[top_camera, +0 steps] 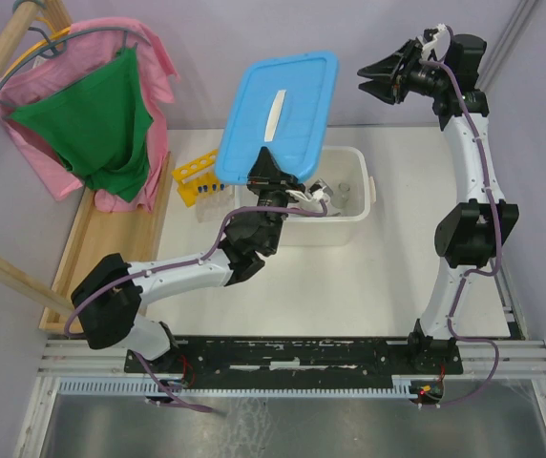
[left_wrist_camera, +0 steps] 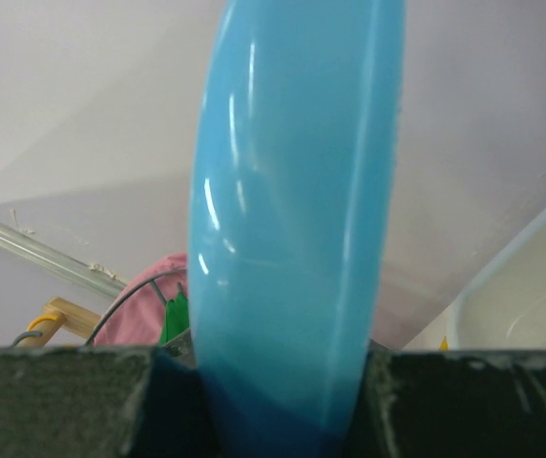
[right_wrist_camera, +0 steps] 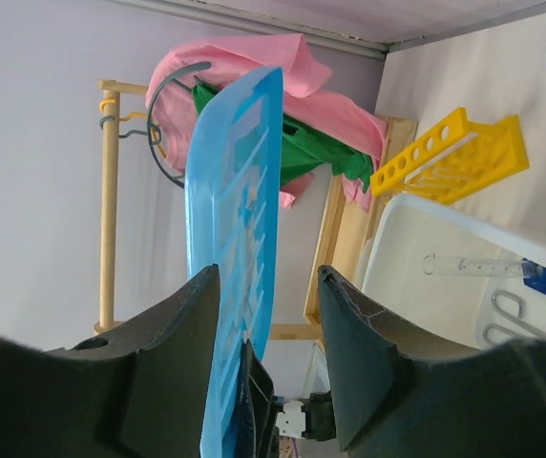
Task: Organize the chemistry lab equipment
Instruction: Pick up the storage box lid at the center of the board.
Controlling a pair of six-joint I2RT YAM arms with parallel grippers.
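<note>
Yellow plastic tube rack [top_camera: 195, 175] sits on the white counter [top_camera: 368, 286], just left of the large white plastic tub [top_camera: 340, 231], with small blue-capped tubes [top_camera: 204, 191] lying in front of it. Left pincer [top_camera: 267, 170] is clamped on the edge of the flat blue ribbed lid [top_camera: 302, 86], holding it tilted over the tub. In the tub: one clear blue-capped tube [right_wrist_camera: 483, 266] lying flat and metal loop handles [right_wrist_camera: 507, 315], probably the tongs. Right pincer [top_camera: 380, 80] is partly open and empty, raised right of the lid.

One blue lid [top_camera: 302, 95], one white tub [top_camera: 342, 230], one yellow rack [top_camera: 195, 172] at the tub's nine o'clock, one pink cloth [top_camera: 158, 57], one green cloth [top_camera: 101, 124].
</note>
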